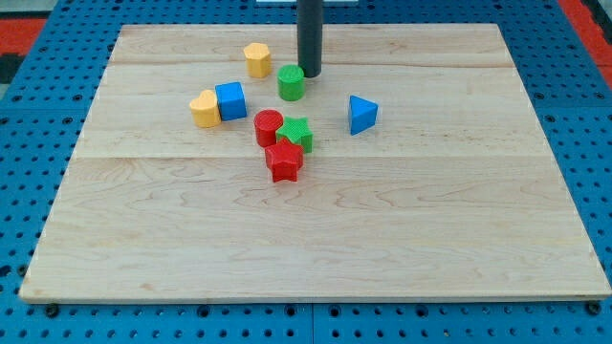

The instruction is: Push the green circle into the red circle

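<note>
Rod without fingers, my tip (310, 74) touching upright green circle (291, 82), red circle (269, 125) toward view's bottom

You can't follow the rod (311, 33) to its upper end: the view's top edge cuts it off, so the arm above stays out of sight. Its lower end, my tip (311, 74), sits just beside the green circle (292, 83), at that block's upper right; whether the two touch, you cannot tell. The green star covers part of the red circle, and the red star (284, 161) covers the green star's lower points. The blue cube (230, 100) hides one side of the yellow heart (204, 109).
</note>
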